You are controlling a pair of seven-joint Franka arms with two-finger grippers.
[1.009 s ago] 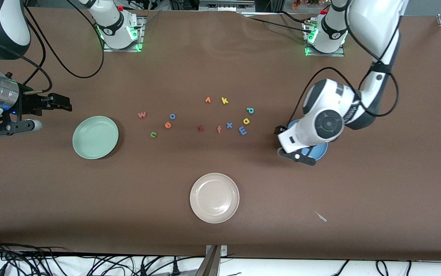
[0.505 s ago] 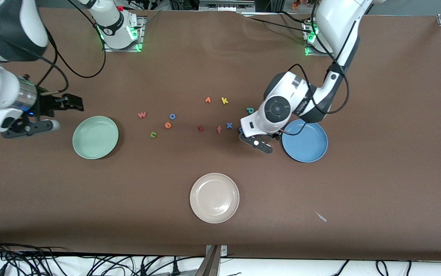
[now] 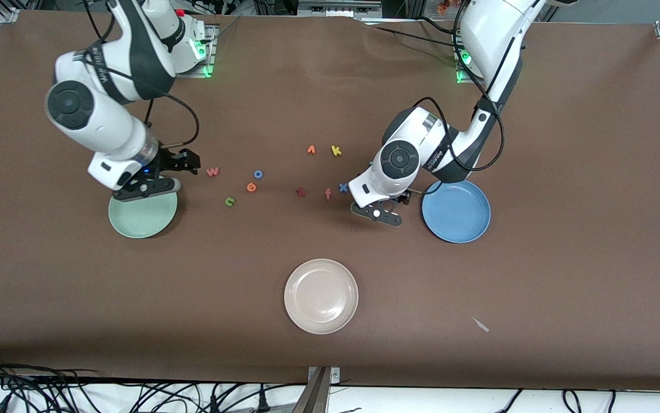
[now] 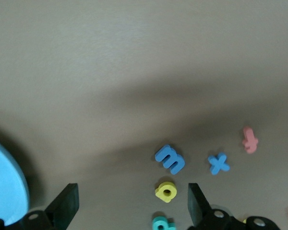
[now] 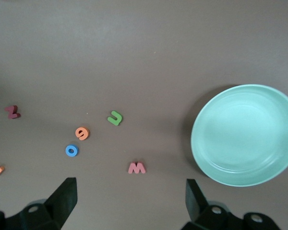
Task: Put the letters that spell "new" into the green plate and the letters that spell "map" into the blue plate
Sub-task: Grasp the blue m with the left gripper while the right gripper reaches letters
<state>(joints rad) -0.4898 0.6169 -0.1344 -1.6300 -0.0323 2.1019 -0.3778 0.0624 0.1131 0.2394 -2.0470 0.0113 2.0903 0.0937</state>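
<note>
While both arms reach in, front view: left gripper (image 3: 377,213) beside blue plate (image 3: 456,211), right gripper (image 3: 152,184) over green plate (image 3: 142,215) rim. Left wrist: jaws spread above blue m (image 4: 170,159), yellow a (image 4: 166,191), teal p (image 4: 163,224) on tabletop (image 4: 134,72). Right wrist: jaws spread; green n (image 5: 114,118), orange e (image 5: 81,133), pink w (image 5: 137,168) lie beside the plate, outside it.

A beige-white plate (image 3: 321,296) sat at lower centre of the brown counter (image 3: 565,275). Mid-frame lay a blue o (image 3: 258,174), dark red z (image 3: 300,192), yellow k (image 3: 336,151) and blue x (image 3: 342,187).
</note>
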